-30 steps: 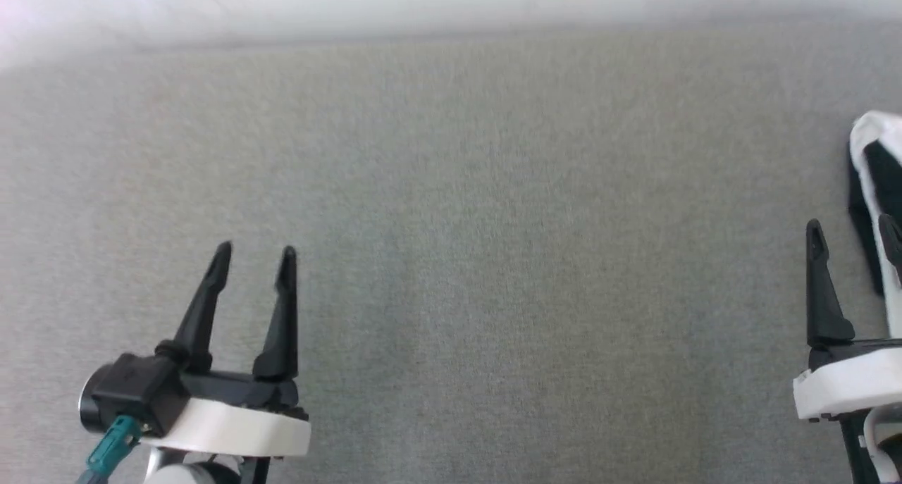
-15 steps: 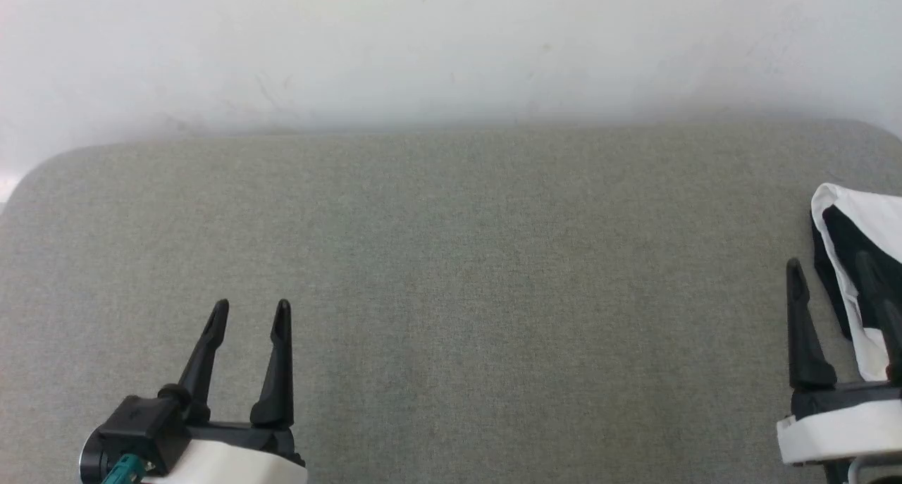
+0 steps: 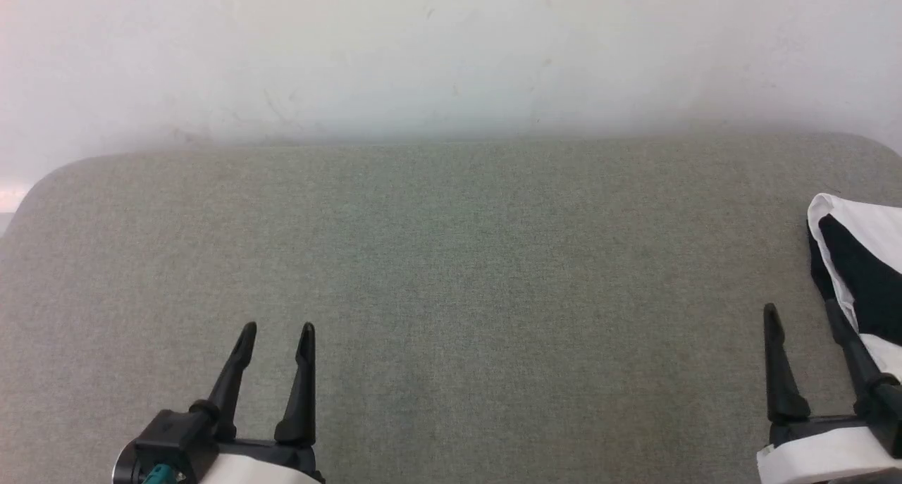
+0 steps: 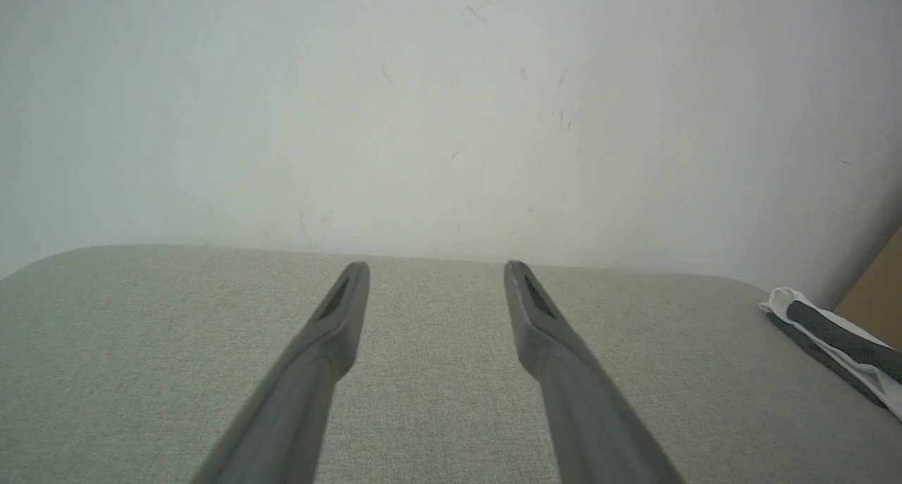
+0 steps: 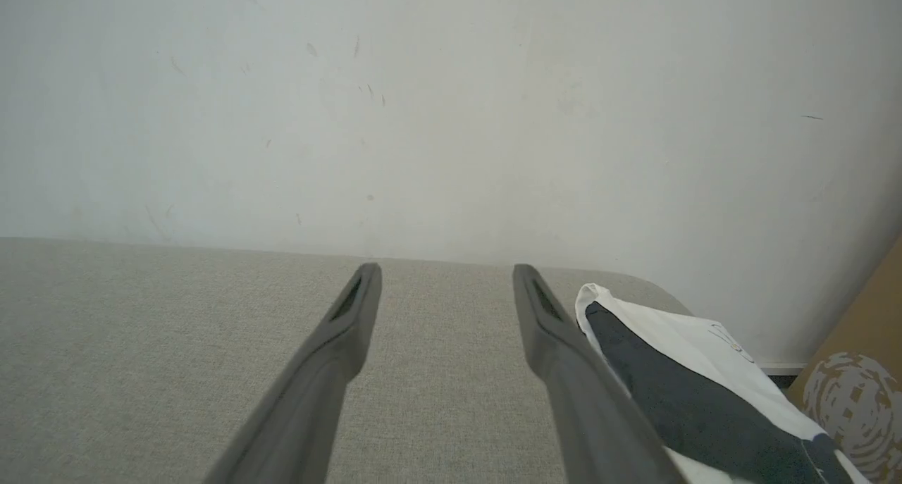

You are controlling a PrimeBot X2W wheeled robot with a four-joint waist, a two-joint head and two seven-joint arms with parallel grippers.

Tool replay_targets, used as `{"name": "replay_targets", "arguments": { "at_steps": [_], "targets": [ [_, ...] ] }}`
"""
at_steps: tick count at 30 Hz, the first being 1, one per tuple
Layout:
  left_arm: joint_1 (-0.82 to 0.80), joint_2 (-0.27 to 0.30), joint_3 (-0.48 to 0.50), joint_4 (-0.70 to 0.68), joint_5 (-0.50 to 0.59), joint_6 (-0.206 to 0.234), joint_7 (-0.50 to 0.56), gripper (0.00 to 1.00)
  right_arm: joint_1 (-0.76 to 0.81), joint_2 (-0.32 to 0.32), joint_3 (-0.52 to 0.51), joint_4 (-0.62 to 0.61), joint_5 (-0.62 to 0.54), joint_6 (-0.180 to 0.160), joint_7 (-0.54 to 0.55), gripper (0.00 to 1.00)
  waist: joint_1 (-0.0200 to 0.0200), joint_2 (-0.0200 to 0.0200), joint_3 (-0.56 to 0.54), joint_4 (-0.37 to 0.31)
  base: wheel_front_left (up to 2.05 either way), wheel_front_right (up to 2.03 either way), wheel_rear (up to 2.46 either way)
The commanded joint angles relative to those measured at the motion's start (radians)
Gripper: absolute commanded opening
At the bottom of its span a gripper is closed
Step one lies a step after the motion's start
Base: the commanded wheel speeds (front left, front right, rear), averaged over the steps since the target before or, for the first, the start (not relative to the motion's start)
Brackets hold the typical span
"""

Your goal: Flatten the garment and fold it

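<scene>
Left claw (image 3: 277,327) and right claw (image 3: 801,308): both spread wide, nothing held, both over the grey fabric pad (image 3: 451,258). Garment (image 3: 863,280), white with black sections, lies bunched at the pad's right edge, just beside my right claw's outer finger. Can't tell if they touch.

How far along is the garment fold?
Done: nothing evident; the garment lies heaped at the right edge of the grey surface, not spread flat. In hand: nothing; left gripper and right gripper are open and empty, the right beside the cloth. Left: grasp, flatten, fold.
</scene>
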Motion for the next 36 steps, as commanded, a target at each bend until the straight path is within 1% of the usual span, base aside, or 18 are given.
{"name": "replay_targets", "arguments": {
  "at_steps": [1,12,13,19,36],
  "targets": [
    [0.000,-0.010,0.004,0.009,0.010,-0.008,-0.007,1.00,-0.010,0.003,0.003,0.014,0.004,-0.001,-0.012,1.00,0.0000,0.0000,0.001,0.000,0.00,0.00,0.00],
    [-0.004,-0.040,0.037,0.024,0.045,-0.046,-0.009,1.00,-0.028,0.003,0.001,0.037,0.004,-0.001,-0.022,1.00,0.0000,0.0000,0.024,0.002,0.00,0.00,0.00],
    [0.000,-0.037,0.034,0.021,0.039,-0.040,-0.003,0.00,-0.017,0.000,0.001,0.035,0.001,0.000,-0.015,0.00,0.0001,0.0000,0.023,0.002,0.00,0.00,0.00],
    [-0.001,-0.037,0.034,0.021,0.041,-0.040,-0.001,0.00,-0.017,0.000,0.001,0.035,0.001,0.000,-0.012,0.00,0.0002,0.0000,0.023,0.001,0.00,0.00,0.00],
    [-0.016,-0.076,0.075,0.044,0.101,-0.064,0.033,0.00,-0.034,0.000,0.023,0.045,-0.003,0.000,0.013,0.00,0.0001,0.0000,0.017,-0.005,0.00,0.00,0.00]
  ]
}}
